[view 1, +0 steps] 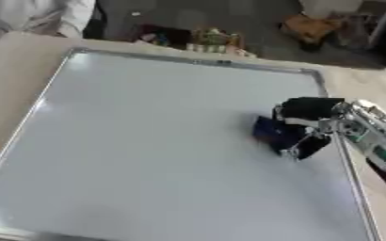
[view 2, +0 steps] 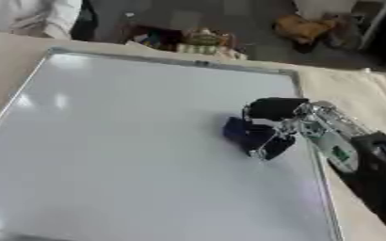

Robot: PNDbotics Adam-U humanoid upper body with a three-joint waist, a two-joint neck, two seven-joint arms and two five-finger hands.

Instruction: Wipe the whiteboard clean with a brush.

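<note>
While the dark blue brush (view 1: 276,132) lies pressed on the whiteboard (view 1: 147,141) near its right edge, the right hand (view 1: 308,123) sits over it from the right, fingers curled round it. Beige table (view 1: 15,70) surrounds the whiteboard on the left and right.

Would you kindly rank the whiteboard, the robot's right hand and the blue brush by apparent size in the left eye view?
1. Whiteboard, by far the largest.
2. Right hand.
3. Brush, partly hidden by the hand, so its full size is unsure; the visible part looks smaller than the hand.
</note>
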